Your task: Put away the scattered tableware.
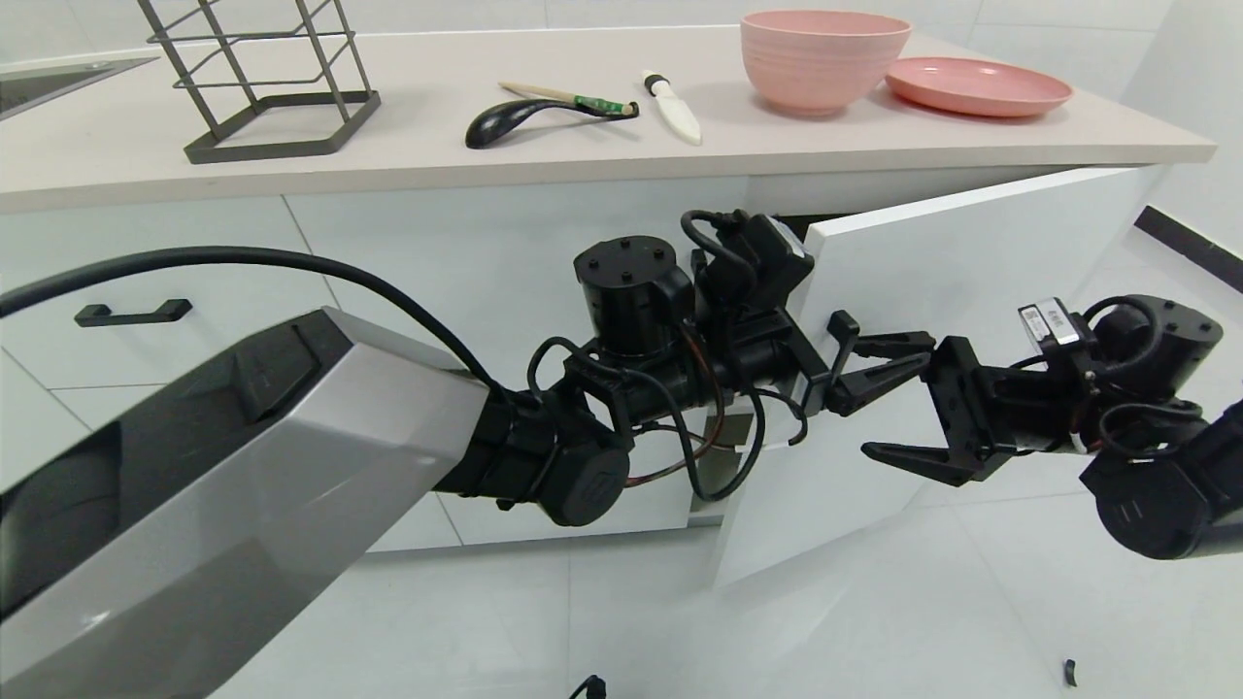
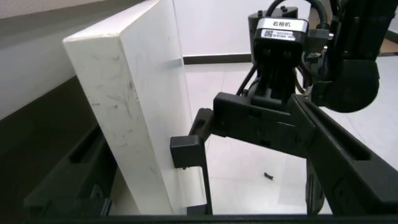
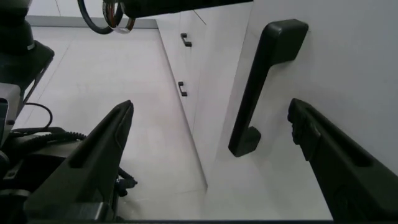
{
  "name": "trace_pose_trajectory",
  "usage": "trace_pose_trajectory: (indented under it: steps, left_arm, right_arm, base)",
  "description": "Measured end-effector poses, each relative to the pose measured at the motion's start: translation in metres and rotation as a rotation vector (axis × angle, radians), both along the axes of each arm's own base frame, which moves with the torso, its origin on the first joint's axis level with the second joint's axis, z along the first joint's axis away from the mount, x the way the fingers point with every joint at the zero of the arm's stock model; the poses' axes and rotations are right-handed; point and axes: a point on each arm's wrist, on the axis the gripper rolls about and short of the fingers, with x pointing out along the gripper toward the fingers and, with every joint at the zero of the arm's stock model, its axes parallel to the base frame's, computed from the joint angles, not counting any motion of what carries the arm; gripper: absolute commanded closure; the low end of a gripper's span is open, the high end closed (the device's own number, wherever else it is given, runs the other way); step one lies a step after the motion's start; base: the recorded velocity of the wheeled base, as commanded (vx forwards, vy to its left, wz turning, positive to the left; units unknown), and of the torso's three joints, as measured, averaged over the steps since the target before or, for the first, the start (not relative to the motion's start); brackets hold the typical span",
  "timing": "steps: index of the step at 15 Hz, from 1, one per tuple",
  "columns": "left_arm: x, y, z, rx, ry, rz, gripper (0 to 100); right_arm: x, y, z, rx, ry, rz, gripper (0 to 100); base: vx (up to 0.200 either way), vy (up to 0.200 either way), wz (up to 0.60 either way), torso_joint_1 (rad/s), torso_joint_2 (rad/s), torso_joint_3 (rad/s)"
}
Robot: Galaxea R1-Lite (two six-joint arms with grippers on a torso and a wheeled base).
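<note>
From my remote station, the head view showed a pale counter (image 1: 437, 146) running across the top from 10 to 2 o'clock. Below it, at 3 o'clock, a white cabinet door (image 1: 971, 252) stood swung open. On the counter a dark wire rack (image 1: 282, 146) sat at 11 o'clock. A pink bowl (image 1: 821, 63) sat at 1 o'clock, with a pink plate (image 1: 976, 85) just beside it toward 2 o'clock.

My left claw (image 1: 874, 364) hung near centre against the open door, fingers parted and grasping nothing. My right claw (image 3: 211, 109) faced it from 3 o'clock, released and spread wide, with the door's black handle (image 3: 264, 87) between its fingers and touching neither.

On the counter at 12 o'clock lay a black spoon (image 1: 495, 124). Chopsticks (image 1: 558, 94) lay just behind it, meeting the tip of its handle. A white knife (image 1: 675, 109) lay near them, toward the bowl.
</note>
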Motion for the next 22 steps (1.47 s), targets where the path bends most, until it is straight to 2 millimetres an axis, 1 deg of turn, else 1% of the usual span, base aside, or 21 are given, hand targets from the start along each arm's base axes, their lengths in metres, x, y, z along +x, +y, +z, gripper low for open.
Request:
trace_pose_trajectory:
  steps: [2, 3, 5, 6, 8, 10, 13, 16, 18, 22]
  left_arm:
    - [-0.001, -0.002, 0.000, -0.003, 0.007, 0.029, 0]
    - [-0.001, -0.003, 0.000, -0.008, 0.019, 0.084, 0]
    - [-0.001, -0.003, 0.000, -0.009, 0.033, 0.134, 0]
    - [-0.001, -0.003, 0.000, -0.007, 0.035, 0.137, 0]
    - [-0.002, -0.003, -0.001, -0.005, 0.038, 0.139, 0]
    - [-0.005, -0.005, -0.003, 0.000, 0.048, 0.149, 0]
    - [-0.012, -0.010, -0.005, 0.005, 0.053, 0.134, 0]
    - [-0.014, -0.011, -0.006, 0.004, 0.052, 0.129, 0]
    - [-0.019, -0.013, -0.009, 0.005, 0.053, 0.119, 0]
    - [-0.038, -0.025, -0.013, 0.013, 0.060, 0.071, 0]
  right_arm:
    - [-0.004, -0.006, -0.006, -0.001, 0.030, -0.028, 0]
    - [-0.009, -0.010, -0.011, -0.004, 0.049, -0.042, 0]
    - [-0.026, -0.020, -0.019, -0.009, 0.091, -0.076, 0]
    - [-0.036, -0.026, -0.018, -0.009, 0.099, -0.097, 0]
    - [-0.055, -0.035, -0.007, -0.008, 0.081, -0.134, 0]
    - [-0.087, -0.038, 0.002, -0.012, 0.066, -0.155, 0]
    - [-0.138, -0.033, 0.010, -0.020, 0.033, -0.159, 0]
    - [-0.178, -0.029, 0.025, -0.024, -0.067, -0.160, 0]
    - [-0.196, -0.027, 0.033, -0.027, -0.137, -0.163, 0]
    - [-0.224, -0.025, 0.051, -0.030, -0.294, -0.177, 0]
  base:
    - [0.000, 0.000, 0.00, 0.000, 0.00, 0.000]
    - [0.000, 0.000, 0.00, 0.000, 0.00, 0.000]
    - [0.000, 0.000, 0.00, 0.000, 0.00, 0.000]
    - [0.000, 0.000, 0.00, 0.000, 0.00, 0.000]
    - [0.000, 0.000, 0.00, 0.000, 0.00, 0.000]
    - [0.000, 0.000, 0.00, 0.000, 0.00, 0.000]
    - [0.000, 0.000, 0.00, 0.000, 0.00, 0.000]
    - [0.000, 0.000, 0.00, 0.000, 0.00, 0.000]
    - [0.000, 0.000, 0.00, 0.000, 0.00, 0.000]
    - [0.000, 0.000, 0.00, 0.000, 0.00, 0.000]
